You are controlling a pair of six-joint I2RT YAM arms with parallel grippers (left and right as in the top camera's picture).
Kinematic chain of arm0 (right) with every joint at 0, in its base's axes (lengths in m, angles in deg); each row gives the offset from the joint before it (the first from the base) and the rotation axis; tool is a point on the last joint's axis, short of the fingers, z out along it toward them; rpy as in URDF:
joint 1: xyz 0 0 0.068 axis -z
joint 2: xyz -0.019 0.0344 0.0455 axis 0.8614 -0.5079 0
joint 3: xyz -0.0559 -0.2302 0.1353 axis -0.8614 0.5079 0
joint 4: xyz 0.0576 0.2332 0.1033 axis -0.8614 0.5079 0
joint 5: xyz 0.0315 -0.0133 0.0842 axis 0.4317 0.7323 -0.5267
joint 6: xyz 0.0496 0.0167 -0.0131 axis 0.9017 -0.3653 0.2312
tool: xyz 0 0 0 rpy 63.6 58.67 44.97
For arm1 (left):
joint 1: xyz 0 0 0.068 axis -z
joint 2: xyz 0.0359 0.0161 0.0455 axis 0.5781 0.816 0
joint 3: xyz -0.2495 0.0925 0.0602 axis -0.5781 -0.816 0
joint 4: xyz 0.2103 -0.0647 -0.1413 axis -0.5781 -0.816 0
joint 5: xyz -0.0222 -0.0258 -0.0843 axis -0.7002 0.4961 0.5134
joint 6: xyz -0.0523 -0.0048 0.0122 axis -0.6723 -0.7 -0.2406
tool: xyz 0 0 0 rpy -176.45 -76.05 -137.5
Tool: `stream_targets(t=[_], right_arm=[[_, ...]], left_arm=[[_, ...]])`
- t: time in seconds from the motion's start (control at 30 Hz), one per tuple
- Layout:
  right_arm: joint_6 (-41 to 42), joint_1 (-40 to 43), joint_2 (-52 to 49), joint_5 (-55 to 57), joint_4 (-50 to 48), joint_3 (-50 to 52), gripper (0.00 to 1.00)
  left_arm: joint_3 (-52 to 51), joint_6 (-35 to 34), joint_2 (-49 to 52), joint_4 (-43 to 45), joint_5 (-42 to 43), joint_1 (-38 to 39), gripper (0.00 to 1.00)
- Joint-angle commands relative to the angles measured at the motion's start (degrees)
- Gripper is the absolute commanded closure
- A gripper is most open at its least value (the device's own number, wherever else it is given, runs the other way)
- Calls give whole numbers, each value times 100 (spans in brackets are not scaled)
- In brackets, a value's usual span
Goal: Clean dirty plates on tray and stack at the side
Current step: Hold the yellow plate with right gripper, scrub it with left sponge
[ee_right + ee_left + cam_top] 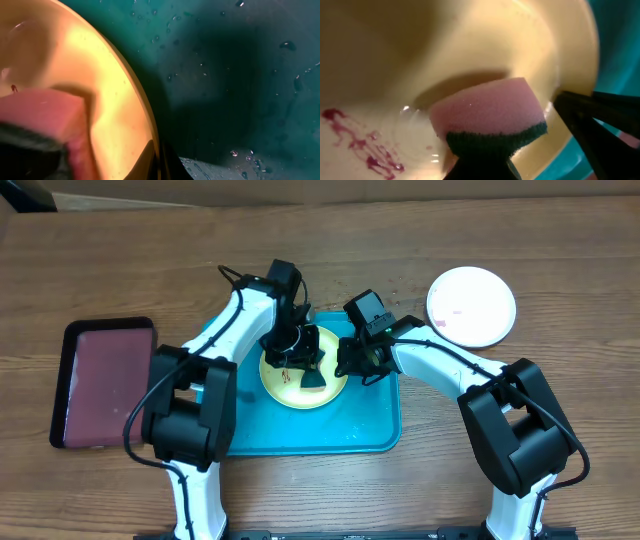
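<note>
A pale yellow-green plate (290,385) lies in the teal tray (370,430). My left gripper (312,380) is shut on a pink sponge with a dark green scrub side (490,112), and the sponge rests on the plate near a dark red smear (362,145). My right gripper (350,365) is shut on the plate's right rim (150,145), one finger on each side. The sponge also shows in the right wrist view (42,112). A white plate (471,306) with faint pink smears sits on the table to the right of the tray. The light blue plate is out of view.
A maroon tray with a black rim (105,380) lies on the table left of the teal tray. The teal tray floor (240,75) is wet with water drops. Both arms cross over the tray's back half.
</note>
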Motion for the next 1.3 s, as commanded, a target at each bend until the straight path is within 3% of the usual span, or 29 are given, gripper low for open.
stream_targets(t=[0.0,0.1,0.23,0.47,0.67,0.8,0.97,1.17,1.27], right_arm=[[98,-2,-166,26,-13,-9,96],[98,0,-166,26,-35,-9,96],[96,0,-166,26,-42,-9,96],[98,0,-166,87,-28,-9,96],[98,0,-166,87,-7,-9,96],[98,0,-166,85,4,-9,96],[103,0,-166,83,85,-9,96],[103,0,-166,81,28,-9,96],[107,0,-166,42,-55,-9,96]], left_arm=[[-17,85,267,17,-476,-52,96],[-17,85,442,44,-905,-103,96],[-17,13,686,-116,-2470,-103,96],[0,-1047,686,-616,-5077,-105,96],[208,-1123,675,-872,-5713,-105,96],[833,-1344,621,-1257,-5412,-114,96],[1821,-1207,350,-1250,-3571,-293,96],[1891,107,247,-798,-195,-503,96],[1727,216,247,-850,181,-483,96]])
